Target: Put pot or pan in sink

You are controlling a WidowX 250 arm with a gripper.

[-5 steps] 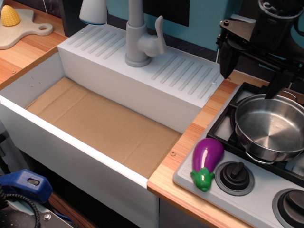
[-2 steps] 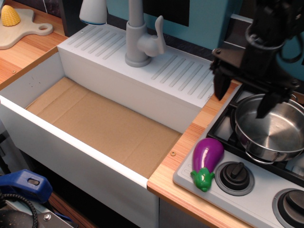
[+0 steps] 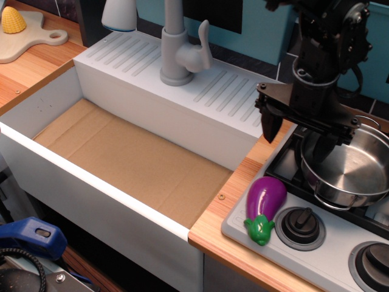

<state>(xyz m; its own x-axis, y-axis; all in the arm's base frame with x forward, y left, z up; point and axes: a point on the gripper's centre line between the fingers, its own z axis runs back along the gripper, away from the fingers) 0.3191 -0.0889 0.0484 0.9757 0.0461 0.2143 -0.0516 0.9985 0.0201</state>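
Note:
The shiny steel pot (image 3: 355,170) sits on the black burner grate of the stove at the right. My black gripper (image 3: 296,141) is open and hangs over the pot's left rim, one finger (image 3: 270,128) outside the rim on the left, the other finger (image 3: 322,148) inside the pot. It holds nothing. The white sink (image 3: 36,146) with its brown cardboard floor fills the left and middle, with a grey faucet (image 3: 180,48) on the ribbed drainboard behind.
A purple toy eggplant (image 3: 265,205) lies on the stove's front edge, left of a black knob (image 3: 301,225). A cutting board with a corn cob (image 3: 13,21) is at the far left. A blue object (image 3: 33,236) sits at bottom left.
My gripper has moved left and down, from above the pot's back edge to straddling its left rim. The pot and eggplant have not moved.

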